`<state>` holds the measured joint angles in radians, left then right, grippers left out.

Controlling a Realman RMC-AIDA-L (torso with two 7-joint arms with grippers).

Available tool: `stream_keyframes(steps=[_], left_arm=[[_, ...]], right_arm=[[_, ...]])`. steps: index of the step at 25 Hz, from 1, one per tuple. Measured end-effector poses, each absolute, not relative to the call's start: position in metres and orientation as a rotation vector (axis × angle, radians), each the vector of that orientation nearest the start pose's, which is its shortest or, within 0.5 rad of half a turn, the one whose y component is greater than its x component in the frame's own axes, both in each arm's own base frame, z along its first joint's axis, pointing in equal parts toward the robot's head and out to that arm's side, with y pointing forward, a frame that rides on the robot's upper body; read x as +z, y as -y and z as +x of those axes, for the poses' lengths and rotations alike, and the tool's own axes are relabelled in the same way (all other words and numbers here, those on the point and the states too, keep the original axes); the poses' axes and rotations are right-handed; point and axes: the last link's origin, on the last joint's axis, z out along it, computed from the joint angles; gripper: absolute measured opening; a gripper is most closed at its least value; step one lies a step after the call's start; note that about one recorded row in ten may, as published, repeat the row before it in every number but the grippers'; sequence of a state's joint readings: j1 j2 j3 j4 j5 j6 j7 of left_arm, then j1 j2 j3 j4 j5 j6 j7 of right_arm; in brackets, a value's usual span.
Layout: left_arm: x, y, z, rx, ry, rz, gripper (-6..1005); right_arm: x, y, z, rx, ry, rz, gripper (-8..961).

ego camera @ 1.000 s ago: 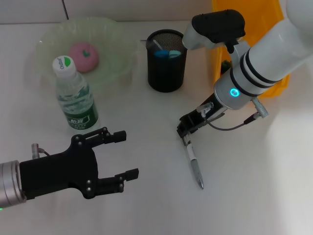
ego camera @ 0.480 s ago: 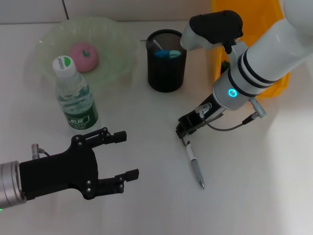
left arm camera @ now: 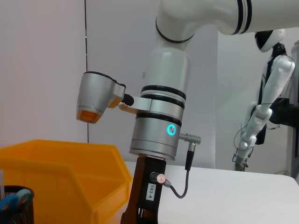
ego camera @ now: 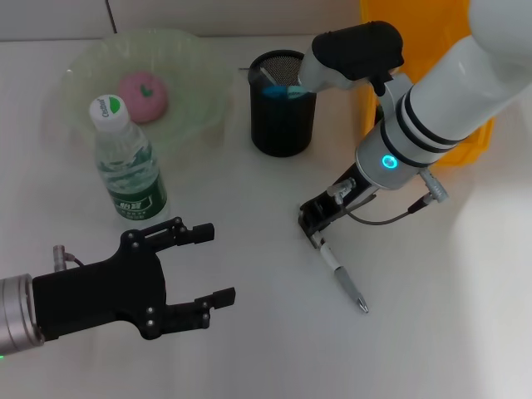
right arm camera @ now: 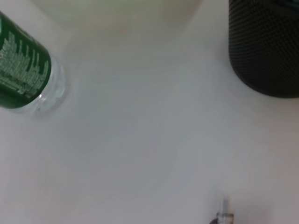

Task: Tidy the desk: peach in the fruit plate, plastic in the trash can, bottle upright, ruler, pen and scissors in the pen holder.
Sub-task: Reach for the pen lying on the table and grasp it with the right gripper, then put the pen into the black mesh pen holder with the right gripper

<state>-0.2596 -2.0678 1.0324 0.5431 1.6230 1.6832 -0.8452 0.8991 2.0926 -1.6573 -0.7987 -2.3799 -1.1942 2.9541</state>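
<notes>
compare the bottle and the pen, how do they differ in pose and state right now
The bottle stands upright on the desk; the pen is slanted, tip toward the desk. The bottle stands free, apart from the open left pincer; the pen's upper end is in the right pincer. The bottle is clear with a green label and white cap; the pen is thin and silvery. Both are outside the pen holder.

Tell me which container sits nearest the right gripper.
The black mesh pen holder. The right gripper is at the pen just below it; the green fruit plate lies farther left.

Pink peach (ego camera: 142, 94), black mesh pen holder (ego camera: 283, 108), green-labelled bottle (ego camera: 129, 166).
</notes>
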Motion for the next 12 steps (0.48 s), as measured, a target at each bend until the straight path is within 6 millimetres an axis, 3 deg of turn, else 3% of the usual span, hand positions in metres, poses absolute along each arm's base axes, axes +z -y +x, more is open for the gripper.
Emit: stream_keyframes(steps=[6, 12], left_arm=[[-0.028, -0.235, -0.288, -0.935, 0.191, -2.725, 802], [-0.028, -0.235, -0.288, -0.936, 0.190, -2.725, 802]], right_arm=[[-0.100, -0.373, 0.148, -0.436, -1.297, -2.511, 115], [-0.094, -0.370, 0.142, -0.389, -1.269, -2.532, 115]])
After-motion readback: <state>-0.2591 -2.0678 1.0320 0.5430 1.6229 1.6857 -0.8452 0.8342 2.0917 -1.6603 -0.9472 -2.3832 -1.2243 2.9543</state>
